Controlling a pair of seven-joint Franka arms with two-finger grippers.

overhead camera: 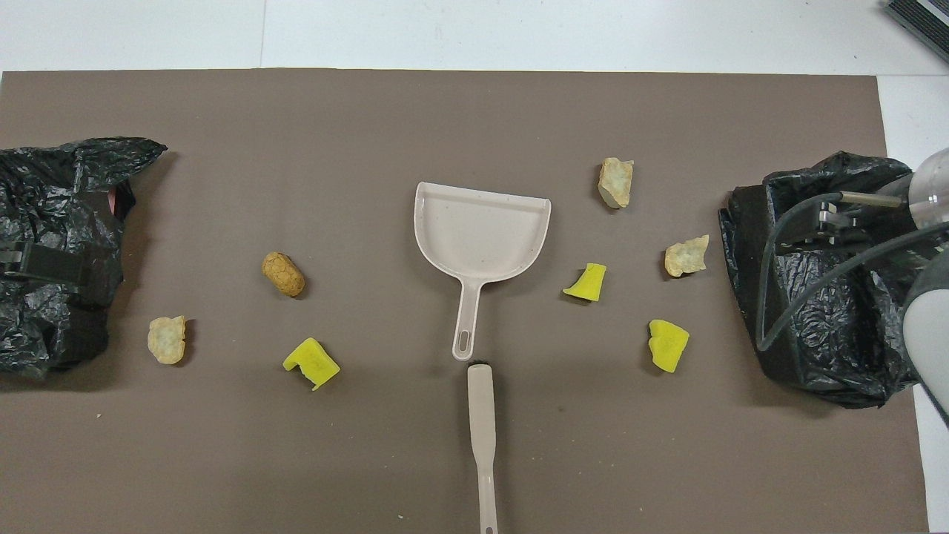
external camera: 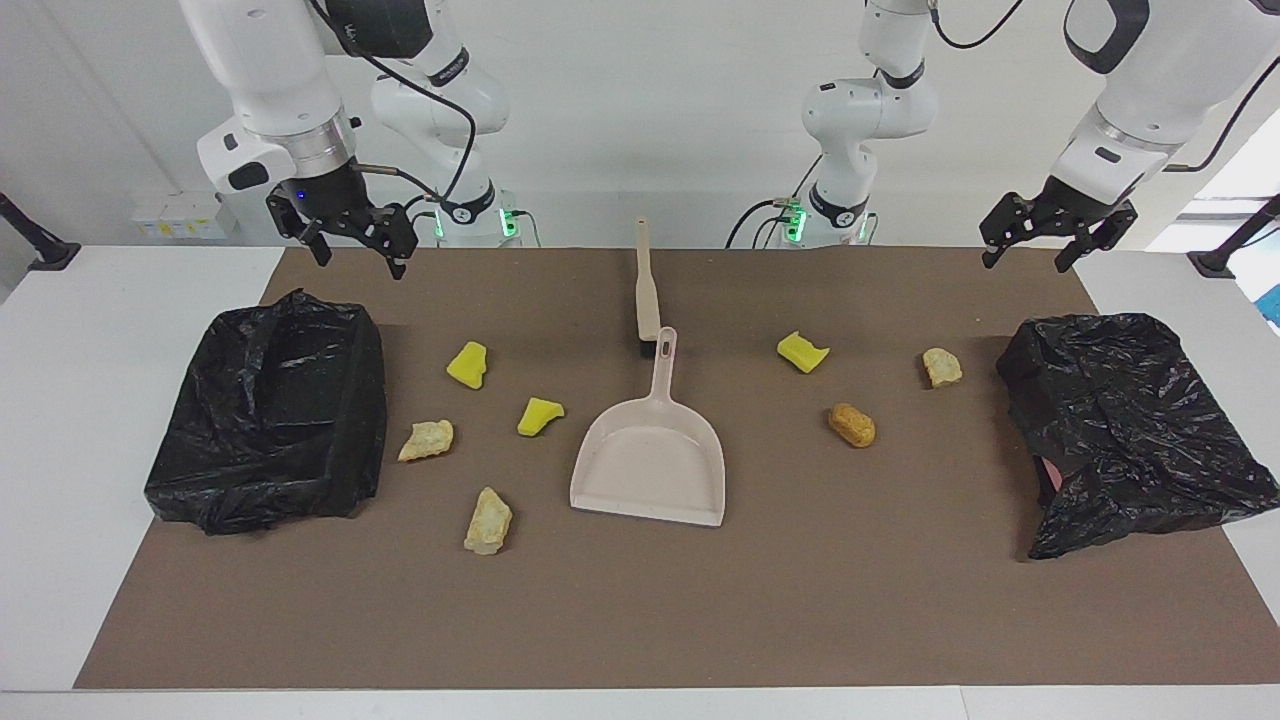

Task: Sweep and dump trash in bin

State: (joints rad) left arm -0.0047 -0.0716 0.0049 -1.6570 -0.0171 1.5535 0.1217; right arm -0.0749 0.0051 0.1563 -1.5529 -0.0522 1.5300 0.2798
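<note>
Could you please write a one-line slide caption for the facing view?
Seven trash pieces lie around a dustpan; both open grippers hover.

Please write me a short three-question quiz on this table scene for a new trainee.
1. Count: how many pieces of trash lie on the brown mat?
2. True or false: the dustpan already holds a yellow sponge piece.
3. Multiple choice: what lies nearer to the robots than the dustpan, in line with its handle? A) the brush B) a bread lump C) a black bin bag

Key
1. Seven: three yellow sponge pieces and four tan or brown lumps.
2. False; the pan is empty.
3. A.
</note>
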